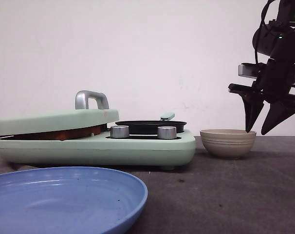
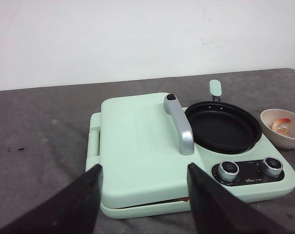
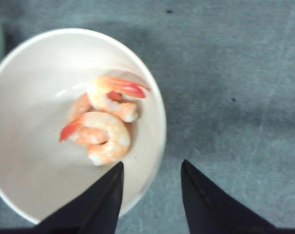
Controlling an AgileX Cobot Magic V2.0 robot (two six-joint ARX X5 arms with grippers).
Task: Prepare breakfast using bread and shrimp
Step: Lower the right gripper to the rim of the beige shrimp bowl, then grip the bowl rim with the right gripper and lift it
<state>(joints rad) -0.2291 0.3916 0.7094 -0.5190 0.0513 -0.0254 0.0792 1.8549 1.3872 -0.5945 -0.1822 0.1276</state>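
The shrimp (image 3: 103, 124) are a few red-orange curled pieces in the beige ribbed bowl (image 3: 152, 97). The bowl (image 1: 228, 142) stands right of the mint green cooker (image 1: 96, 144); it also shows in the left wrist view (image 2: 284, 139) with shrimp (image 2: 282, 126) inside. My right gripper (image 1: 257, 130) (image 3: 152, 168) is open and empty, hovering over the bowl's right rim, one finger over the bowl, one outside. My left gripper (image 2: 143, 170) is open and empty, in front of the cooker's closed lid (image 2: 135, 139). The bread is hidden; a brown edge (image 1: 60, 134) shows in the lid gap.
The cooker has a silver lid handle (image 1: 91, 99), a black round pan (image 1: 150, 126) on its right half and two silver knobs (image 1: 119, 131). A blue plate (image 1: 64, 197) lies at the front left. The table has a dark grey cloth (image 1: 225, 190).
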